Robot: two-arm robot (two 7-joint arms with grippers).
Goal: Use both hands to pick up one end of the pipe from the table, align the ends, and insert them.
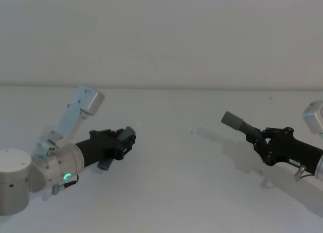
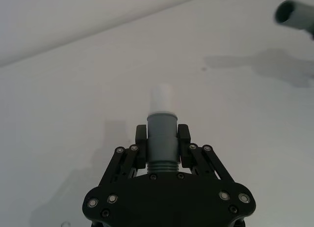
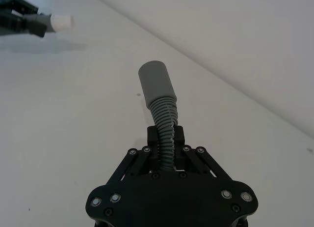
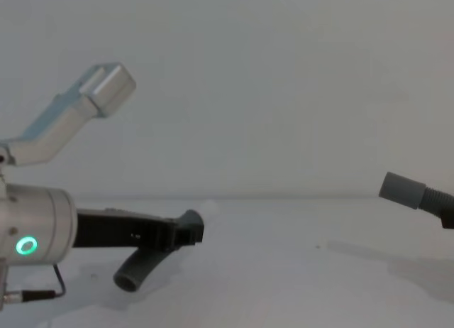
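Left gripper (image 1: 127, 139), lower left of head view: clenched on cuff (image 2: 162, 133) of short pipe piece (image 4: 137, 272). Right gripper (image 1: 256, 137), right edge: clenched on ribs of longer piece (image 3: 166, 119), behind its cuff; both were over the table (image 1: 176, 177). Pipe judged light, bendy; cuffs the firmest hold.

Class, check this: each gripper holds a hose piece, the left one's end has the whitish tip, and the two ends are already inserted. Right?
Not quite: nothing is inserted yet. The head view shows the left gripper, shut on the tipped hose piece, and the right gripper, shut on the other hose piece, apart, with bare table between whitish tip and grey cuff. The rest stands.
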